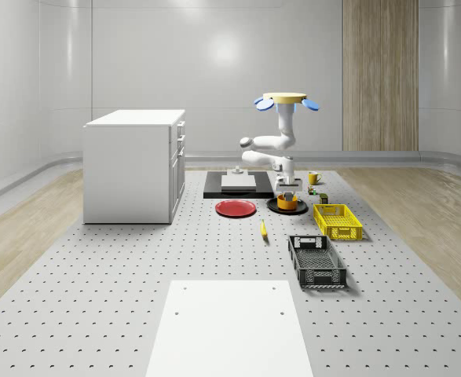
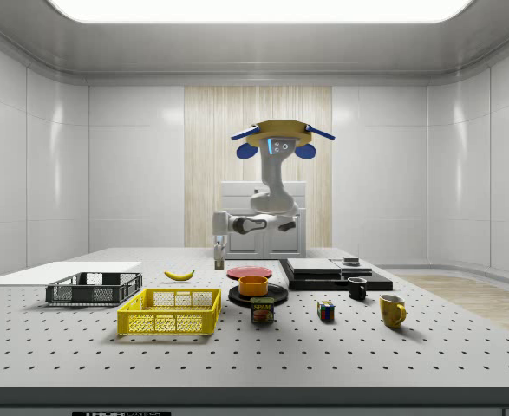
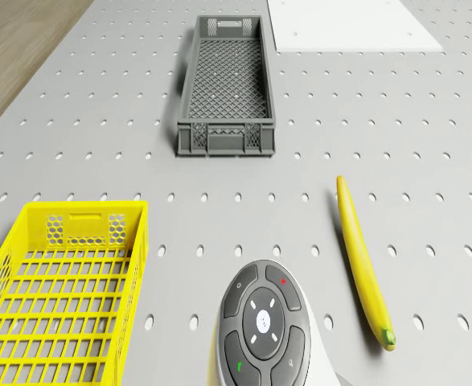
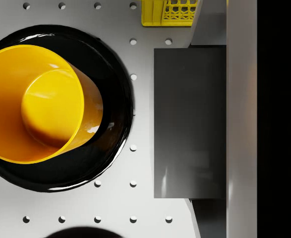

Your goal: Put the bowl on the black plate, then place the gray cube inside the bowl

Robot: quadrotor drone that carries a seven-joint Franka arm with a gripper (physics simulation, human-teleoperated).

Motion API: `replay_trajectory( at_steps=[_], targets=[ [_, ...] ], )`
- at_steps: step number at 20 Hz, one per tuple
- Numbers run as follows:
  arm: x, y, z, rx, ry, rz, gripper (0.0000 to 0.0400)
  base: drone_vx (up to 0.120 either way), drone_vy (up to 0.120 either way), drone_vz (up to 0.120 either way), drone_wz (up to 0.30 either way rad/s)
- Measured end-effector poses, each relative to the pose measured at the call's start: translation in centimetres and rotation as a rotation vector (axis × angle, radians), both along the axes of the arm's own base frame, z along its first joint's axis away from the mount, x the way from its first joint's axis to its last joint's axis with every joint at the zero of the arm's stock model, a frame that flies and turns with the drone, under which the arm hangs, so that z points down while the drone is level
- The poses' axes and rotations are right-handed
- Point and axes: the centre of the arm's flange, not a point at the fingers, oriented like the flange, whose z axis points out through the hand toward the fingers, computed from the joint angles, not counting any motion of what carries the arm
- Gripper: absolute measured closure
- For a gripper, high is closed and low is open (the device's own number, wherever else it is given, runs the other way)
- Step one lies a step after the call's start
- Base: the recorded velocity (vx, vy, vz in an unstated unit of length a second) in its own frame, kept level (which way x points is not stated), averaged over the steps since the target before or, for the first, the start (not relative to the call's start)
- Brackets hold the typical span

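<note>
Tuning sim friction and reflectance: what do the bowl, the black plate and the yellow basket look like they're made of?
Bowl: smooth glossy orange-yellow, like glazed ceramic or hard plastic; soft highlights on the wall.
Black plate: very glossy, with sharp bright reflections along the rim; glazed ceramic or polished plastic, can't tell which.
Yellow basket: matte moulded plastic by its look, with thin lattice walls and floor and no shine.

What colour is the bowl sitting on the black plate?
Orange-yellow bowl; clearest in the wrist view.

Drone hovering high above table, rotors tilted down outward. Arm hangs from underside, folds sideways at elbow, then drops wrist straight down. Gripper points down, low near table surface, gray cube clamped between fingers.
</note>
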Motion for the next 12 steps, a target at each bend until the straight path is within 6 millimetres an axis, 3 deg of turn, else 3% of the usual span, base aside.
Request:
replay_trajectory(
  at_steps=[8,12],
  targets=[
    [0.00,0.00,0.00,0.000,0.000,0.000,0.0150,-0.120,0.000,0.000,0.000],
    [0.00,0.00,0.00,0.000,0.000,0.000,0.0150,-0.120,0.090,0.000,0.000]
  ],
)
